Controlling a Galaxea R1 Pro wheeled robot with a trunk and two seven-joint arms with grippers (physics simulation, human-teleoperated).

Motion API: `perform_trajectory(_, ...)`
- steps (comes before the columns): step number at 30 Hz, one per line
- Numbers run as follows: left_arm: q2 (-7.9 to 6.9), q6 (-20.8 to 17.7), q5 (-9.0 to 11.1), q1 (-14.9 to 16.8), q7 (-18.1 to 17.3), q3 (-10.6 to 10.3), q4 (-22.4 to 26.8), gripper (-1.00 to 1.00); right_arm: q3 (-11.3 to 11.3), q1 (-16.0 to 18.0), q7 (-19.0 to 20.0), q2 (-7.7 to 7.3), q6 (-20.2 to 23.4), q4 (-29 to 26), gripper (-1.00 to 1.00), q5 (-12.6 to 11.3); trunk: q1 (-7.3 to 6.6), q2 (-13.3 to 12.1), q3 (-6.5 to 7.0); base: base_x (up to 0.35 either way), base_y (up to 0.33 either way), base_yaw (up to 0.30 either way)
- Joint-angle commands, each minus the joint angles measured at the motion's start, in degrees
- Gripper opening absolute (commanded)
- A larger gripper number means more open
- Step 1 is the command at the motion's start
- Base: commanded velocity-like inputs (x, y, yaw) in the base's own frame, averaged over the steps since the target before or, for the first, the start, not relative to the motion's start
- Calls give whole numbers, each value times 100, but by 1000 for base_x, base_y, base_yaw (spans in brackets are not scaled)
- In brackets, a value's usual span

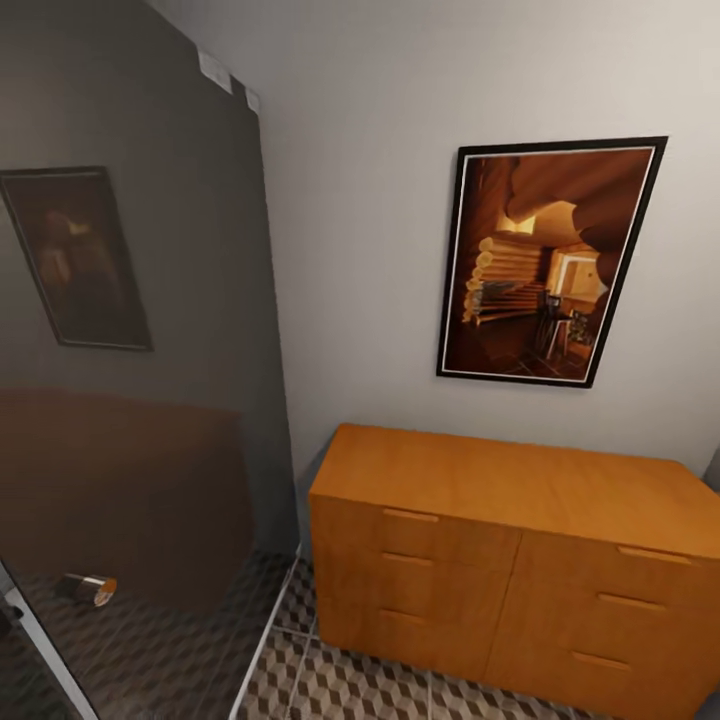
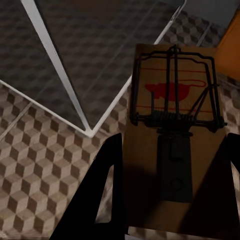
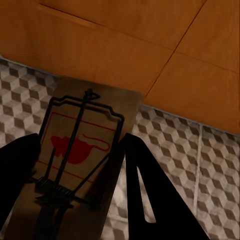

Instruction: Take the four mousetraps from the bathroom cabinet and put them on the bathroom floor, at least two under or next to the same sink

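Head view looks down on the orange-brown cabinet (image 1: 520, 560), which stands against a pale wall with its six drawer fronts all flush and its flat top bare. A framed picture (image 1: 550, 260) of a log cabin interior hangs on the wall above it. To the cabinet's left a tinted glass shower screen (image 1: 140, 350) rises from the floor, and a small metal knob is mounted on its glass. The cube-patterned bathroom floor (image 1: 350, 690) shows in front of the cabinet.

Left wrist view shows the left gripper (image 2: 172, 165) pinching a mousetrap (image 2: 172, 100) between its two dark fingers (image 2: 107, 190), one on each long edge of the board. The trap's red mouse print and black wire spring face the camera. It hangs above the tiles, near the white frame corner (image 2: 90, 131) of the shower screen.

Right wrist view shows the right gripper (image 3: 80, 175) clamped the same way on a second mousetrap (image 3: 85, 150), held above the patterned floor just in front of the cabinet's drawer fronts.
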State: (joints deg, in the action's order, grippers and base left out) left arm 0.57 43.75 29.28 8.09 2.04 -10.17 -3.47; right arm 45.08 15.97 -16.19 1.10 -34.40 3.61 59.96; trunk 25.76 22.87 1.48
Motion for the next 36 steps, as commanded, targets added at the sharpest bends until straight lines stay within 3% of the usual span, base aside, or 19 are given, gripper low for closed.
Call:
perform_trajectory(1, 4, 28, 7, 9, 34, -46, -23, -100, 36, 3, -48, 0, -13, 17, -100, 59, 2, 5, -2, 0, 0, 300)
perform_trajectory(36, 46, 19, 18, 11, 25, -45, -23, -100, 19, 3, -50, 19, -14, 17, -100, 68, 2, 5, -2, 0, 0, 300)
